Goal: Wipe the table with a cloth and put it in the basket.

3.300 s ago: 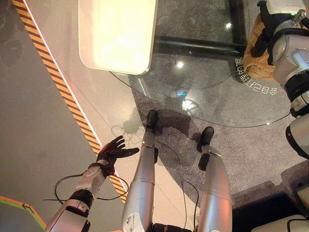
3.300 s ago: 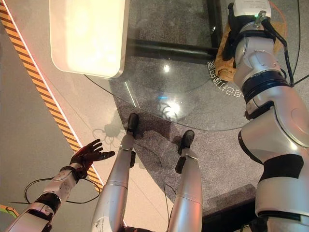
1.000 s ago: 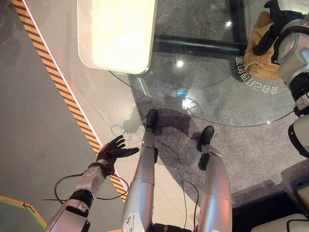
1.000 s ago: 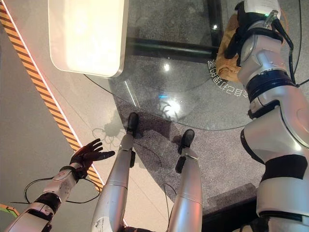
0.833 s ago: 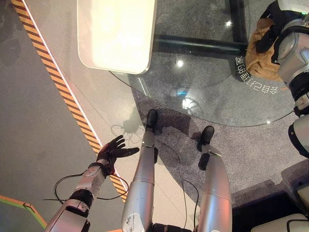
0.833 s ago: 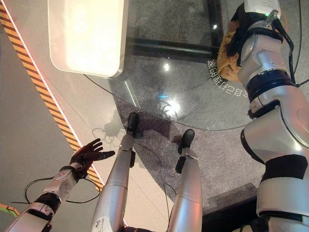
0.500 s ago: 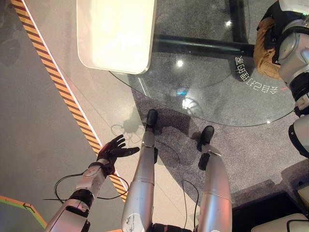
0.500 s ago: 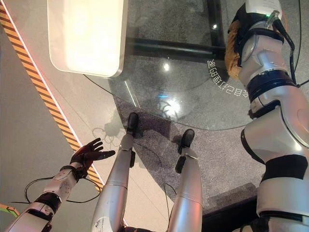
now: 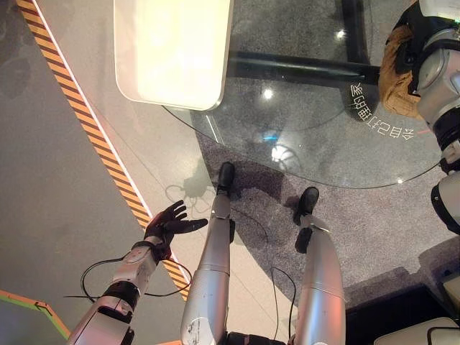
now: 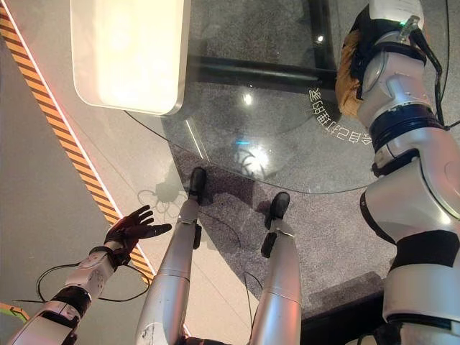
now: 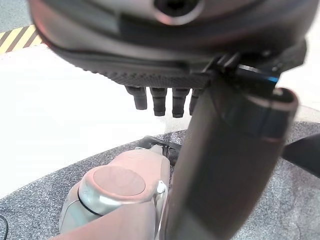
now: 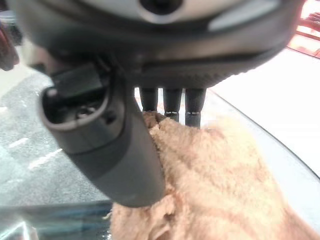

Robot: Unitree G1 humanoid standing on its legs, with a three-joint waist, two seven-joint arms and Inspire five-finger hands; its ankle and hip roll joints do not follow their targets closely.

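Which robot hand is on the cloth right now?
The right robot hand: its fingers rest on the tan cloth on the glass table. The left robot hand hangs open over the floor, away from the table.

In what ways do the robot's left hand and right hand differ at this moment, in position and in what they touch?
The left hand hangs low beside the robot, away from the glass table, while the right hand is up at the table. The left hand touches nothing; the right hand rests its fingers on the tan cloth lying on the glass. Both hands have straight, relaxed fingers, and neither grips anything.
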